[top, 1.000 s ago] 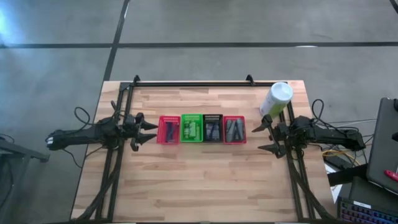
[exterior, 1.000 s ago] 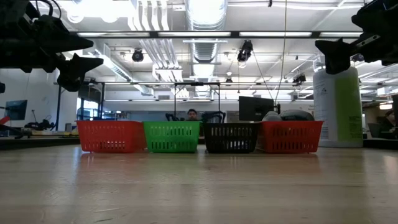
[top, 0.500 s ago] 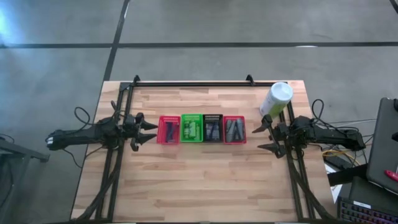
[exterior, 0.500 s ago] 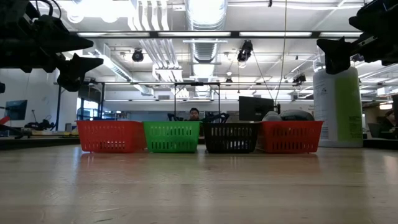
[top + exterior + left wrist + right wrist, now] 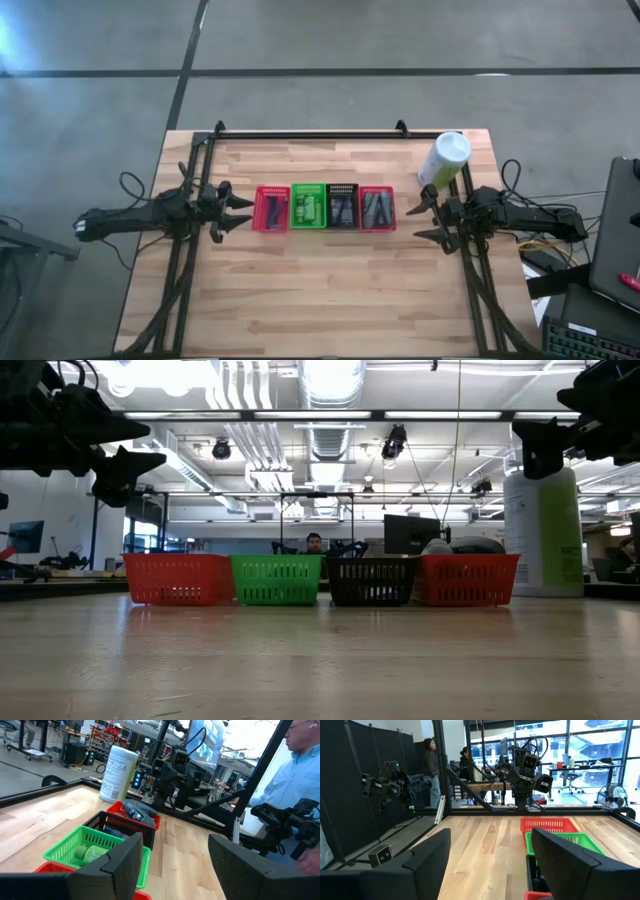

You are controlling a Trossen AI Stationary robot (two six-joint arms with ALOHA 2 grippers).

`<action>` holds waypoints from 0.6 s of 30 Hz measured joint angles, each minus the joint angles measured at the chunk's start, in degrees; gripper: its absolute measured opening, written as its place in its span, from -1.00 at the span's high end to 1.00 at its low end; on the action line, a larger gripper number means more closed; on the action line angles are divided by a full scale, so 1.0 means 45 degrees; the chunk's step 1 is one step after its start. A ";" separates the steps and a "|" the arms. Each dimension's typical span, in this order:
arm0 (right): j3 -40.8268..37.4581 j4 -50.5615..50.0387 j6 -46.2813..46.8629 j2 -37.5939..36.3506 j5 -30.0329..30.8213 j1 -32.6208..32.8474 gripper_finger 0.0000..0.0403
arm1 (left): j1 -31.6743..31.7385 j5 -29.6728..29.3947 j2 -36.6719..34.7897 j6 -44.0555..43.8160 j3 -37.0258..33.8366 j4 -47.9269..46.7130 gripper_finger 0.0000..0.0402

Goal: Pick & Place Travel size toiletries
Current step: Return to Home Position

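Observation:
The toiletries lie sorted in a row of four mesh baskets at mid-table. Blue-purple razors (image 5: 271, 208) fill the left red basket, green bottles (image 5: 308, 207) the green one, dark tubes (image 5: 342, 208) the black one, and grey bottles (image 5: 377, 207) the right red one. My left gripper (image 5: 240, 212) hovers open just left of the row, above the table (image 5: 130, 460), and its wrist view looks along the baskets (image 5: 175, 860). My right gripper (image 5: 418, 222) hovers open just right of the row (image 5: 492, 855).
A tall white-and-green canister (image 5: 445, 160) stands on the table behind my right gripper, near the far right corner (image 5: 543, 532). The four baskets touch side by side (image 5: 277, 580). Bare wood lies in front of and behind the row. A person in a blue shirt (image 5: 300, 775) stands beyond the table.

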 joint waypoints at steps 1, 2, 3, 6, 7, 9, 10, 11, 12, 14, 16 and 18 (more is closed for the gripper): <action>0.0000 0.0000 0.0000 0.0000 0.0000 0.0000 -0.33 | 0.0000 -0.0003 0.0000 0.0003 0.0000 0.0000 -0.15; -0.0004 0.0000 0.0000 0.0000 0.0000 0.0000 -0.32 | 0.0000 0.0000 0.0000 0.0005 0.0000 0.0000 -0.15; -0.0002 0.0000 0.0000 0.0000 0.0000 0.0000 -0.31 | 0.0000 -0.0001 0.0000 0.0002 0.0000 0.0000 -0.15; -0.0002 0.0000 0.0000 0.0000 0.0000 0.0000 -0.26 | -0.0004 -0.0003 0.0000 0.0000 0.0000 0.0000 -0.15; -0.0002 -0.0001 0.0000 0.0000 0.0000 0.0000 -0.25 | 0.0000 -0.0004 0.0000 0.0005 0.0000 0.0000 -0.15; -0.0004 0.0000 -0.0004 0.0000 0.0000 0.0000 -0.22 | -0.0004 0.0000 0.0000 0.0004 0.0000 0.0000 -0.15; 0.0000 0.0000 0.0000 0.0000 0.0000 0.0000 -0.21 | 0.0000 -0.0001 0.0000 0.0001 0.0000 0.0000 -0.15; -0.0002 0.0000 0.0000 0.0000 0.0000 0.0000 -0.20 | -0.0003 -0.0002 0.0000 0.0002 0.0000 0.0000 -0.15; -0.0002 0.0000 0.0000 0.0000 0.0000 -0.0002 -0.19 | 0.0000 -0.0002 0.0000 0.0002 0.0000 0.0000 -0.15; 0.0000 0.0000 0.0000 0.0000 0.0000 0.0000 -0.16 | 0.0000 -0.0005 0.0000 0.0001 0.0000 0.0000 -0.15; -0.0003 0.0000 -0.0003 0.0000 0.0000 -0.0001 -0.14 | 0.0000 -0.0005 0.0000 0.0000 0.0000 0.0000 -0.15; 0.0000 0.0000 -0.0005 0.0000 0.0000 -0.0002 -0.12 | 0.0000 -0.0001 0.0000 0.0002 0.0000 0.0000 -0.15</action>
